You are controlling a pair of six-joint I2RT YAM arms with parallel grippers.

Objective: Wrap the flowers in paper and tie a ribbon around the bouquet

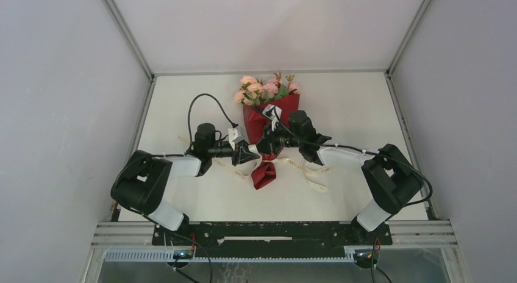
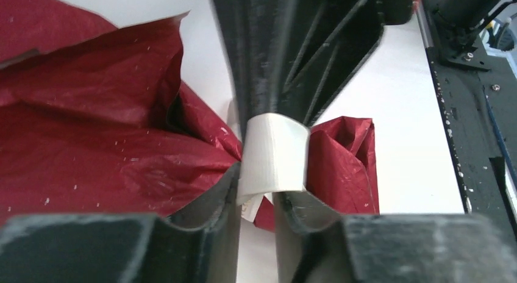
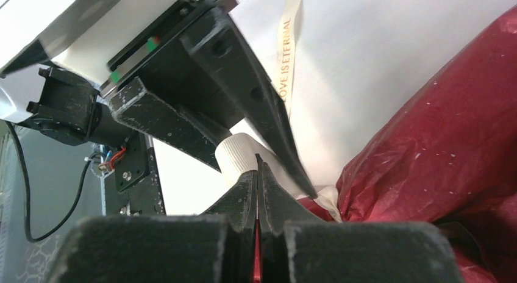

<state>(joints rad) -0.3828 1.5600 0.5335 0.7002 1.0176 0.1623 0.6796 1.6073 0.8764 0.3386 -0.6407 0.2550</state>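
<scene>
Meeting nose to nose at the waist of the bouquet (image 1: 253, 121), both grippers are on one strip of ribbon (image 2: 274, 152). The left gripper (image 2: 256, 188) has its jaws part-spread, and a rounded loop of ribbon sits in the gap. The loop touches both inner faces and is not squashed flat. The right gripper (image 3: 257, 164) has its jaws pressed tight together. Its tips sit at the top of that same loop, which looks nipped between them. A thin red sliver shows low in the seam between its fingers.

The ribbon is cream, faintly ribbed and semi-sheer. A flat length of it running off across the table (image 1: 366, 112) carries gold lettering. The paper (image 2: 91, 143) is deep red, crinkly and slightly glossy, with pale flecks. It billows wide on the far side of the loop and gathers into a smaller crumpled tail on the near side.

From above, the bouquet lies mid-table with the flowers (image 1: 266, 88) at the far end, pale pink with green leaves. The red cone tapers towards the near edge and flares out again below the grippers. Loose ribbon trails on the table to the right of the tail, with more to the left by the left arm. A black cable (image 1: 201, 100) arches above the left wrist. The two grippers crowd each other, hiding the cone's narrowest part from above.
</scene>
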